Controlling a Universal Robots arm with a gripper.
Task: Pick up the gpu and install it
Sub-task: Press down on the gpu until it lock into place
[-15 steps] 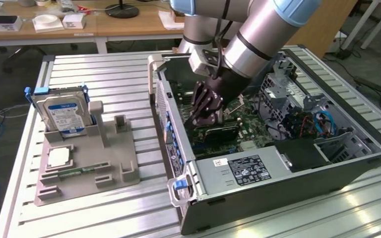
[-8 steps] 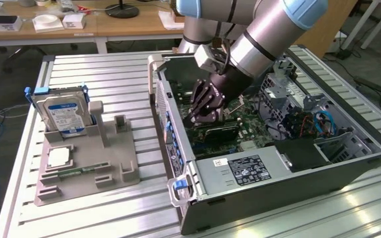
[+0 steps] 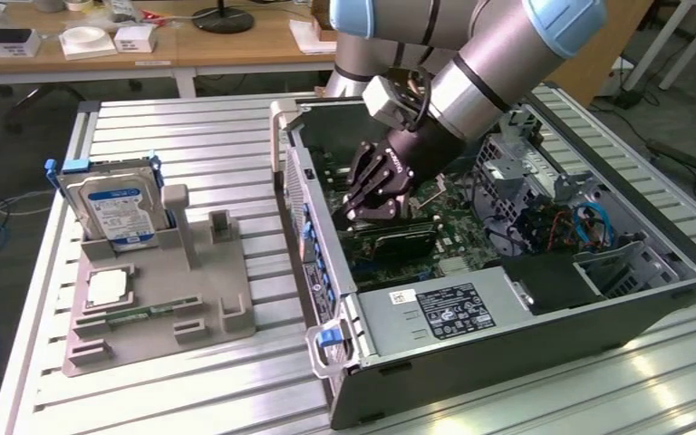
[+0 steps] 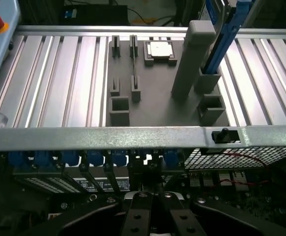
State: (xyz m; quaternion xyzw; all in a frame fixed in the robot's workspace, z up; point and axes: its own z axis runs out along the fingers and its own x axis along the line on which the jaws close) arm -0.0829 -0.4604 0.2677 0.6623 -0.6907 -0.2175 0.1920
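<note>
— Black claw (image 4: 152,216) right up close, fingers pinched together, down inside the open computer case (image 3: 638,299)!

— And the gpu (image 3: 399,241)?

— Dark flat card just under the fingertips on the green motherboard (image 3: 451,217), long axis across the case.

— Outside?

— Grey moulded holder (image 3: 167,308), a blue-labelled hard drive (image 3: 112,207) upright in it.

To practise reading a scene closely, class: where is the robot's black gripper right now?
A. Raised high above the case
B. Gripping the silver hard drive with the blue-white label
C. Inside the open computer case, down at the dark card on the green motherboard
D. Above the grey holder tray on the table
C: the black gripper reaches into the open computer case, at the dark card.
</note>
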